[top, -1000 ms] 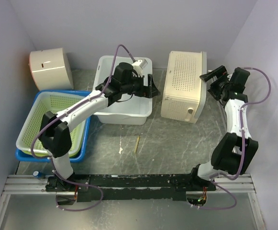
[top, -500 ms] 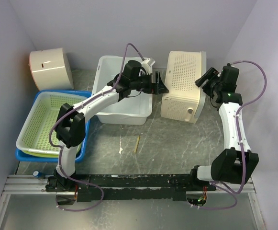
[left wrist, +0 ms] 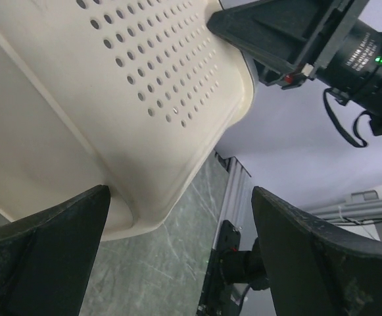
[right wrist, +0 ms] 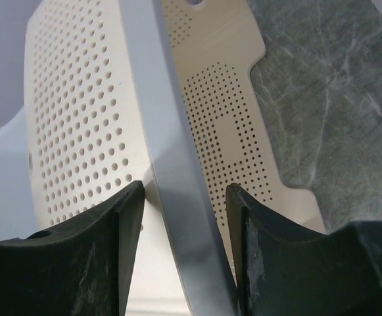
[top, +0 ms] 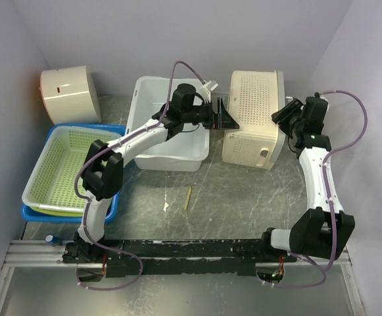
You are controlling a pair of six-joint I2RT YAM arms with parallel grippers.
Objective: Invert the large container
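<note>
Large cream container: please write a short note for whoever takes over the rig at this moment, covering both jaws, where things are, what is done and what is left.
Left gripper: jaws open, set around a left corner of the large cream container, not gripping.
Right gripper: jaws astride the container's right rim; whether they press it cannot be told.
Container: right of the white tub, apparently on its side.
Done: both arms placed at it.
Left: secure a grip, turn it upside down.
</note>
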